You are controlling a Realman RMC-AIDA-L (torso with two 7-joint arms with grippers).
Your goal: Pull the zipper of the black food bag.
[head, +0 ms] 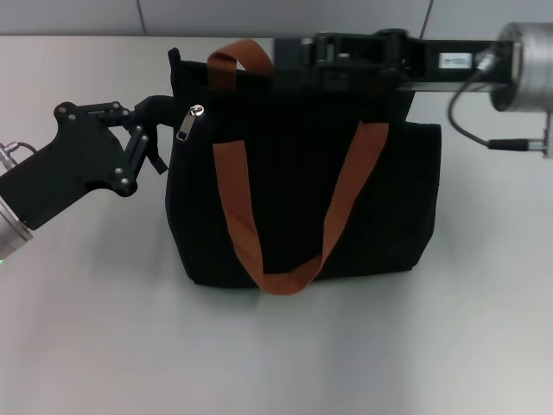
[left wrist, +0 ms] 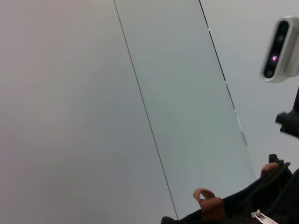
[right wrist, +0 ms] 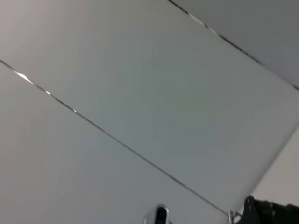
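Note:
The black food bag point(head: 302, 199) stands upright mid-table, its orange-brown straps point(head: 251, 233) hanging down the front. The zipper point(head: 191, 122), a small silver pull tab, hangs at the bag's top left corner. My left gripper point(head: 154, 134) is right beside that corner, just left of the pull tab, at the bag's edge. My right gripper point(head: 295, 50) reaches in from the right, above the bag's top edge near the rear strap loop point(head: 238, 59). The left wrist view catches the bag's top point(left wrist: 243, 205), a strap loop point(left wrist: 209, 205) and the silver pull tab point(left wrist: 261, 216).
The bag sits on a plain white table point(head: 276, 354). The right arm's body and cable point(head: 484, 95) cross above the bag's right side. A grey wall point(head: 259, 13) backs the table.

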